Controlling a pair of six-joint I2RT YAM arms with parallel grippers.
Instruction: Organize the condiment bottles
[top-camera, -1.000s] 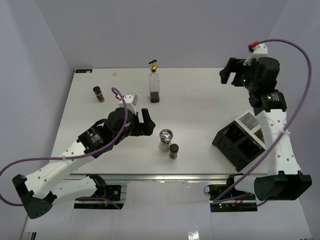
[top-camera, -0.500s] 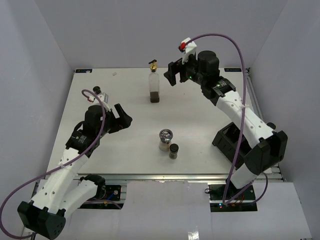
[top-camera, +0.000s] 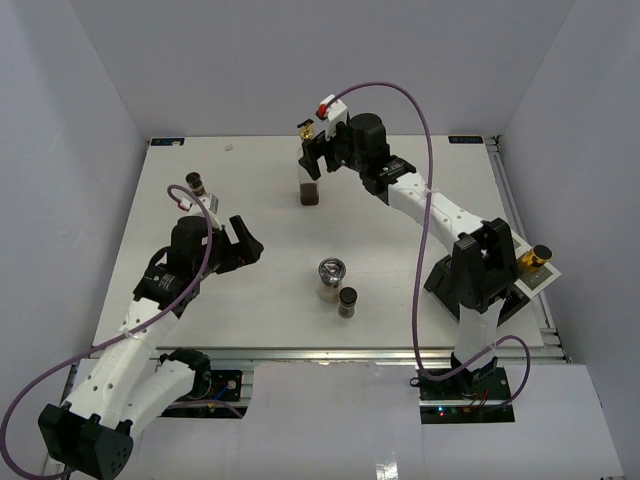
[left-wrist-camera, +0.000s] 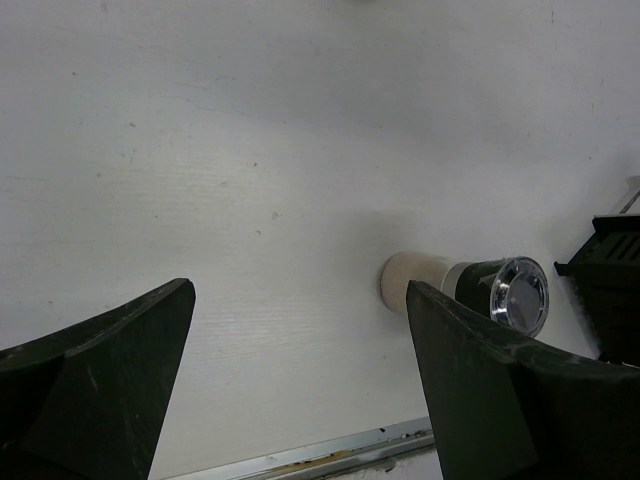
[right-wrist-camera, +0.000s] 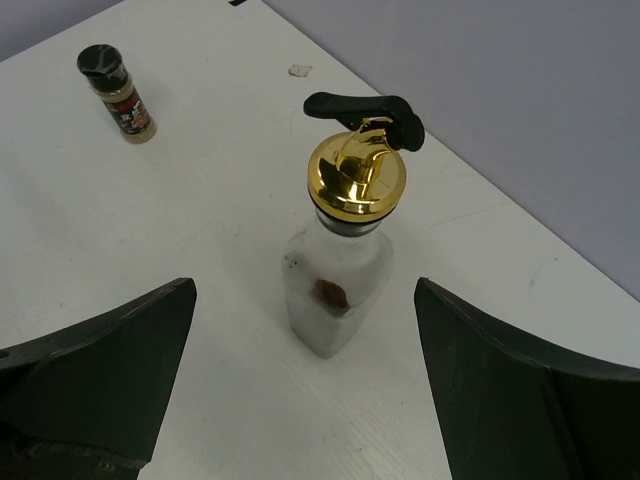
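Spreads right gripper (right-wrist-camera: 305, 287) wide, glass bottle (right-wrist-camera: 340, 295) centred ahead of jaws, untouched. Holds left gripper (left-wrist-camera: 300, 292) open, shaker (left-wrist-camera: 465, 290) ahead beyond right-hand jaw.

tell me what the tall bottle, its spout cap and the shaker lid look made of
Tall bottle: looks like clear glass, slightly cloudy; dark residue shows through the wall. Spout cap: polished gold-toned metal, or plated plastic, judging by its sharp mirror highlights. Shaker lid: shiny and reflective, over a dark part; what it is made of cannot be told.
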